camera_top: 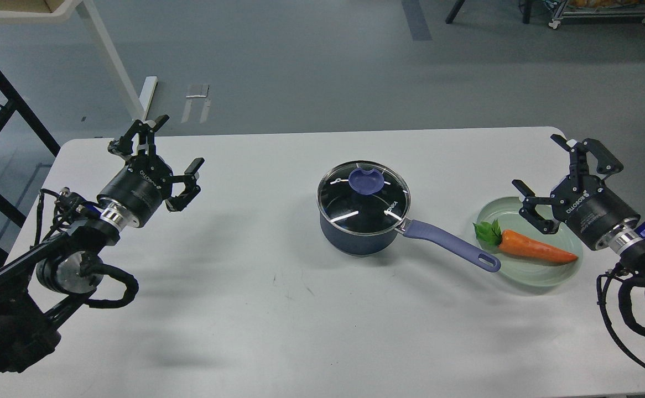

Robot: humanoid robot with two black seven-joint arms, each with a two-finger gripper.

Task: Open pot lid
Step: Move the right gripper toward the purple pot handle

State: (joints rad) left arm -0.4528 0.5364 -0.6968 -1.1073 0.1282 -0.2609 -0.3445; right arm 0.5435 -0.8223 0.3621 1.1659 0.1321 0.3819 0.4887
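Note:
The dark blue pot stands near the middle of the white table, its long purple-blue handle pointing right and toward me. The glass lid lies flat on the pot's rim, with its purple-blue knob at the centre. My left gripper hovers open far to the left of the pot, nothing between its fingers. Over at the right, my right gripper is open too, above the far edge of a pale green plate.
A pale green plate holding a toy carrot sits just right of the handle's end. The white table ends at the back near y 240. Table legs and a dark frame stand on the floor at the far left.

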